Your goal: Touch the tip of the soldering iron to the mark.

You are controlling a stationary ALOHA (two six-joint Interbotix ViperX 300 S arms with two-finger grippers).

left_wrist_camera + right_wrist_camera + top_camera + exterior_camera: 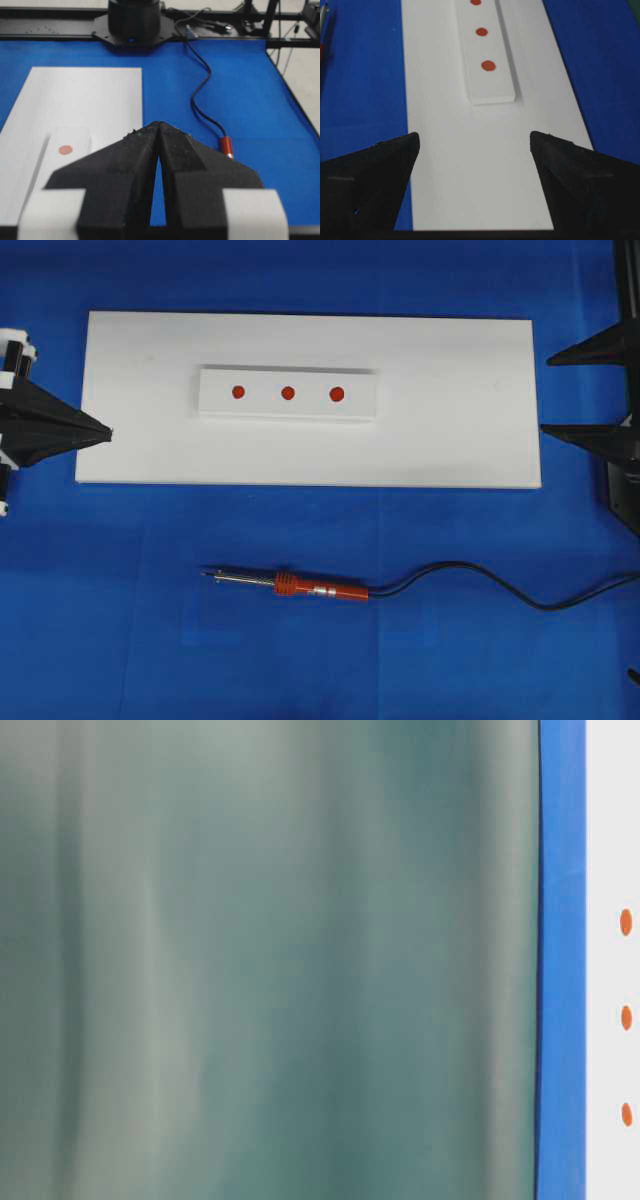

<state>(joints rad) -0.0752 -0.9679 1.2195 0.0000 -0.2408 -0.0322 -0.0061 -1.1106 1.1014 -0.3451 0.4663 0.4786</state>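
The soldering iron (pixel 300 586) lies flat on the blue mat in front of the white board, its tip (pixel 207 573) pointing left and its black cord (pixel 480 580) trailing right. Three red marks (pixel 288 393) sit in a row on a raised white strip (pixel 215 390). My left gripper (pixel 105 432) is shut and empty at the board's left edge. My right gripper (pixel 548 395) stands open and empty at the right edge, facing the marks (pixel 488 65). The left wrist view shows the shut gripper (pixel 159 124), the iron's handle end (pixel 227 146) and one mark (pixel 65 149).
The white board (pixel 450 440) covers the middle of the blue mat (pixel 100 620). A blurred grey-green surface (pixel 270 960) fills most of the table-level view; only a strip of the blue mat and the board's edge with the marks (pixel 626 1017) show at its right. The other arm's black base (pixel 134 20) stands at the far side.
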